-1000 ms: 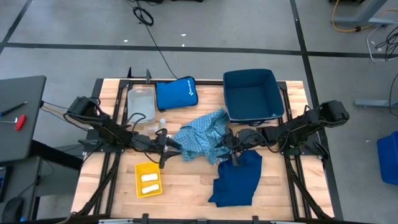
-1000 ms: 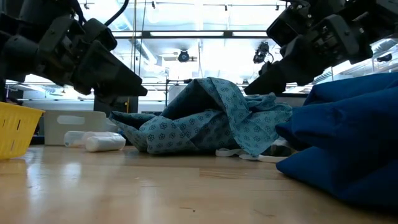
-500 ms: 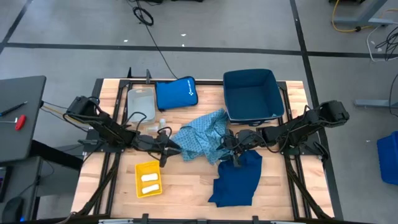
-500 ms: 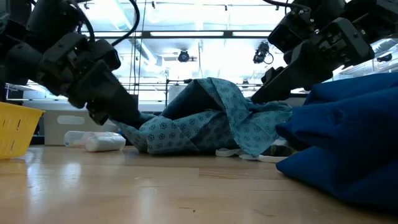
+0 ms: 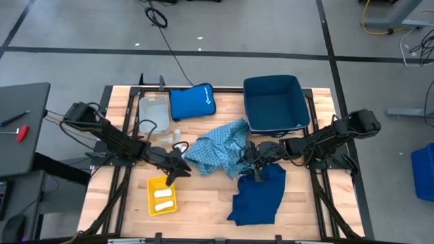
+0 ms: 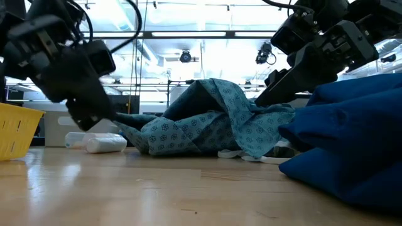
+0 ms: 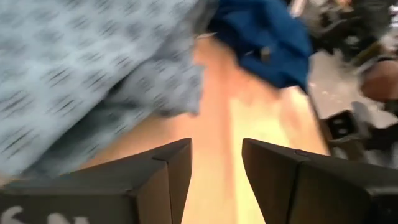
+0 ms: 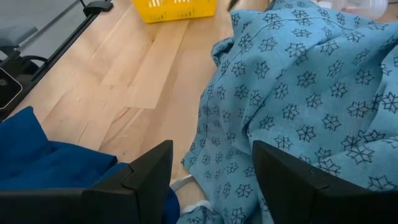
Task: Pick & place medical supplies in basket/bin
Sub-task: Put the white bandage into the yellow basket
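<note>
The light-blue patterned garment point(image 5: 217, 149) lies crumpled at the table's middle. The navy garment point(image 5: 258, 193) lies in front of it to the right. My left gripper point(image 5: 178, 169) is open and empty, just off the patterned garment's left edge and beside the yellow basket point(image 5: 163, 195); its wrist view point(image 7: 216, 155) shows bare table between the fingers. My right gripper point(image 5: 245, 157) is open and hangs over the patterned garment's right side point(image 8: 298, 93), between the two garments. Two white rolls point(image 5: 163, 199) lie in the basket. Another roll point(image 6: 105, 144) and small vials point(image 5: 176, 135) lie on the table.
A navy bin point(image 5: 274, 102) stands at the far right. A royal-blue pouch point(image 5: 192, 102) and a clear container point(image 5: 154, 112) lie at the far left. Bare wood point(image 5: 203, 203) shows between the basket and the navy garment.
My left gripper has drawn back from the patterned garment's left edge and gone down toward the table's near edge and the yellow basket. My right gripper has sunk a little toward the patterned garment. Both garments lie as before.
</note>
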Robot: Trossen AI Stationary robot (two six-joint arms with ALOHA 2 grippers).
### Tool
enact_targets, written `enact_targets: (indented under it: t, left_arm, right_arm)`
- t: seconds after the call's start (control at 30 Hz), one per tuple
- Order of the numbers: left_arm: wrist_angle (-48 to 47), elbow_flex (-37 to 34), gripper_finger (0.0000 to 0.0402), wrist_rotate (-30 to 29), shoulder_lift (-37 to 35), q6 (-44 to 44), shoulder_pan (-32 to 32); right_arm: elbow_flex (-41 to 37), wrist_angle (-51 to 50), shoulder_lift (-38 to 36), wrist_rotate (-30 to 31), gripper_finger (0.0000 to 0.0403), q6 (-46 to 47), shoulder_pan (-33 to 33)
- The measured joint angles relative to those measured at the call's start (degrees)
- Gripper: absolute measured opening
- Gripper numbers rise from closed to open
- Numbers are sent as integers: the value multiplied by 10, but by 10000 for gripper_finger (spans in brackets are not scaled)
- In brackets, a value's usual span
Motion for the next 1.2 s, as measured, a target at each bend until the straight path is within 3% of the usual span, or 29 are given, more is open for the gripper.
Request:
enact_targets:
  t: [0.3,0.43,0.57,0.67,1.03,1.2]
  left_arm:
    - [-169,57,146,-65,-14,2,36]
    - [-330,134,146,-74,-14,29,45]
    - [-541,215,146,-125,-14,25,44]
    - [-627,256,146,-141,-14,11,45]
    - [-671,278,151,-80,43,-24,68]
    - [-656,279,162,-84,61,-28,71]
  right_arm:
    - [0,-2,0,0,229,-2,0]
    - [0,-8,0,0,229,-2,0]
    - [0,-13,0,0,229,-2,0]
    - [0,-13,0,0,229,-2,0]
    - [0,-16,0,0,229,-2,0]
    - [0,-19,0,0,229,-2,0]
